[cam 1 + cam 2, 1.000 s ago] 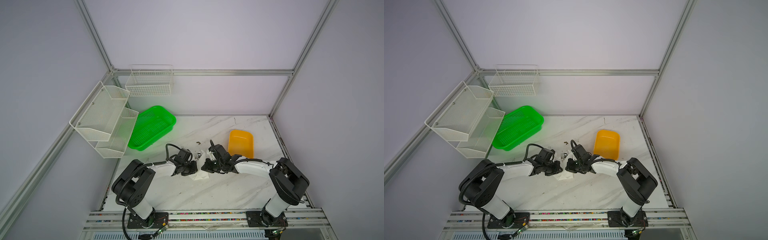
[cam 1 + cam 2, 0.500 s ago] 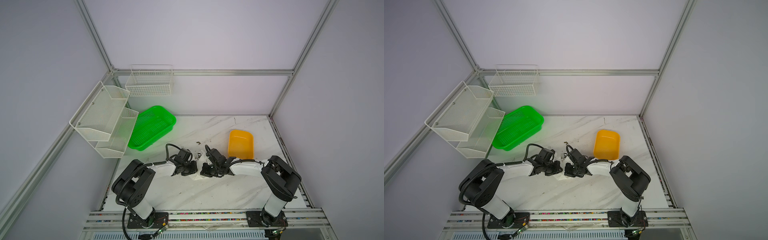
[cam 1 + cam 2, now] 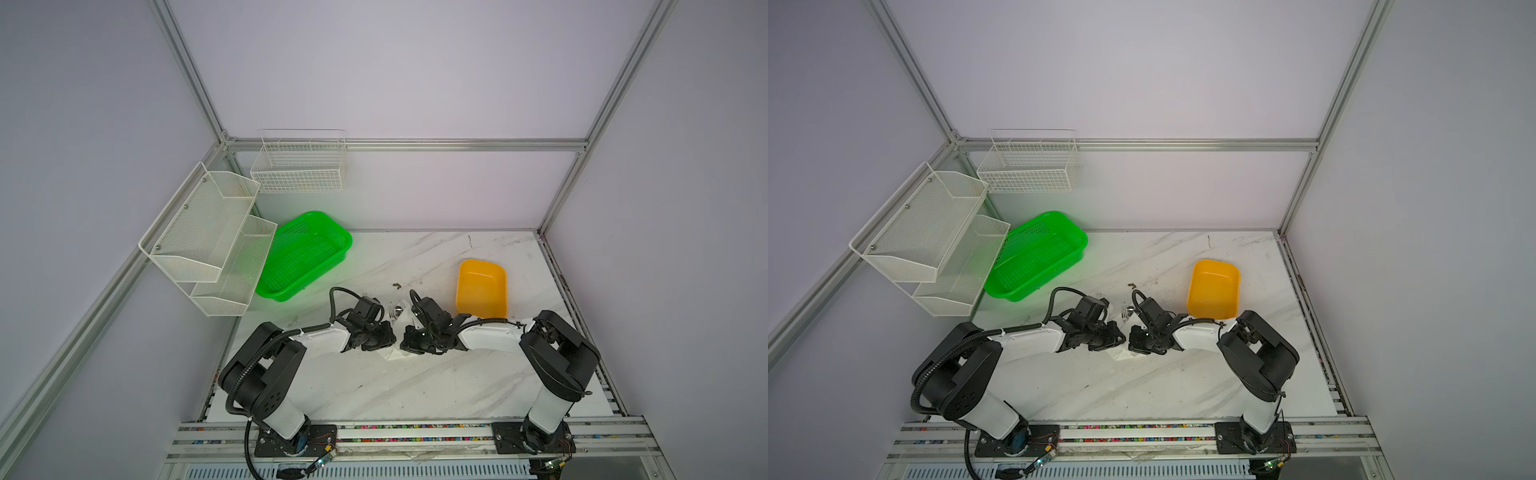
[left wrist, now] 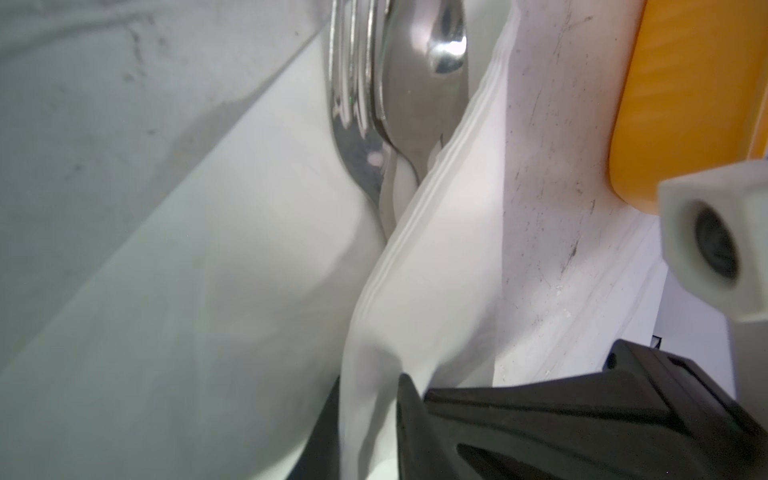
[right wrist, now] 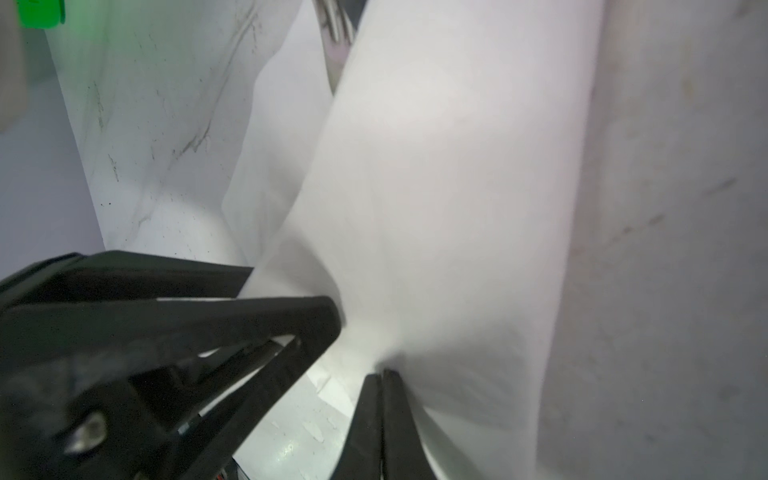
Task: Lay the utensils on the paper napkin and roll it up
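Note:
The paper napkin point(image 3: 392, 353) point(image 3: 1119, 354) lies folded between my two grippers at the table's middle. In the left wrist view it wraps over the utensils. A fork point(image 4: 349, 75) and a spoon point(image 4: 419, 83) stick out of its far end, and their heads also show in both top views point(image 3: 397, 311) point(image 3: 1126, 311). My left gripper point(image 3: 390, 338) point(image 4: 370, 415) has its jaws slightly apart, with a raised fold of the napkin point(image 4: 436, 249) between them. My right gripper point(image 3: 405, 338) point(image 5: 382, 382) is shut on the napkin point(image 5: 436, 208), pinching its edge at the fingertips.
A yellow tub point(image 3: 482, 286) stands just behind the right arm. A green basket point(image 3: 305, 255) sits at the back left. White mesh shelves point(image 3: 208, 237) and a wire basket point(image 3: 299, 166) hang on the left and back walls. The two grippers almost touch.
The right gripper has come down a little, toward the table, with the napkin in it. The left gripper's jaws have parted slightly.

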Robot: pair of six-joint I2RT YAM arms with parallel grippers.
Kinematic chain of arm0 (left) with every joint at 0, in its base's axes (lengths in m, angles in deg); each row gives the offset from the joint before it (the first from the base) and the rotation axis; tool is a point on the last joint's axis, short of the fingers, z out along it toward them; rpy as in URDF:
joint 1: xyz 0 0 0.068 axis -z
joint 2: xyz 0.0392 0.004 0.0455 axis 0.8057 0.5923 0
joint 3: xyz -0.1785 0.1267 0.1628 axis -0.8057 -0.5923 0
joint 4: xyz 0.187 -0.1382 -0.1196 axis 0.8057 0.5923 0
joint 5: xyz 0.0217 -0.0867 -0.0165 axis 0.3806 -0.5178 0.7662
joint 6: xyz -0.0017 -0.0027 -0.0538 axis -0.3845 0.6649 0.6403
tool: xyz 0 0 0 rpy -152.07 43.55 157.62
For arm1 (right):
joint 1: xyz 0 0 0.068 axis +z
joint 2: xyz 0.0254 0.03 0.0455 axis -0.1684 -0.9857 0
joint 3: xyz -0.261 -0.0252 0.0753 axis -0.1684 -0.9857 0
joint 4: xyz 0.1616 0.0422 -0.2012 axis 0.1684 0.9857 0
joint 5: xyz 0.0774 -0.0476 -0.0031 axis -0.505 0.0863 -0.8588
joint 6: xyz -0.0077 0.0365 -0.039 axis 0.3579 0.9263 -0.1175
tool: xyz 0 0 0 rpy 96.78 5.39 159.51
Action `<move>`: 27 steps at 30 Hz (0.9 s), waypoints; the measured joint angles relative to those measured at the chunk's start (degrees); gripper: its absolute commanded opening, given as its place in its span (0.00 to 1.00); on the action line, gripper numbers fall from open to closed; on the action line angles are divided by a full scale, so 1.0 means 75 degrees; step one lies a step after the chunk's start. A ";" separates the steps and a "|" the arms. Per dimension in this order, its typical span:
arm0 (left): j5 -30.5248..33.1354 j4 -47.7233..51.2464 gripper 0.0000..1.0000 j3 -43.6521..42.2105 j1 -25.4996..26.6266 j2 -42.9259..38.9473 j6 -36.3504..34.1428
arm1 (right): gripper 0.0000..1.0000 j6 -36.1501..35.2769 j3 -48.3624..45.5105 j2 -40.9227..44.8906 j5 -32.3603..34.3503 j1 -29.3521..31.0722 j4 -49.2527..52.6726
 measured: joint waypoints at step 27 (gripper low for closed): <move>0.0478 0.1000 0.62 -0.0347 -0.1241 -0.1329 -0.0198 | 0.06 -0.0006 0.0000 -0.0023 0.0012 0.0000 -0.0029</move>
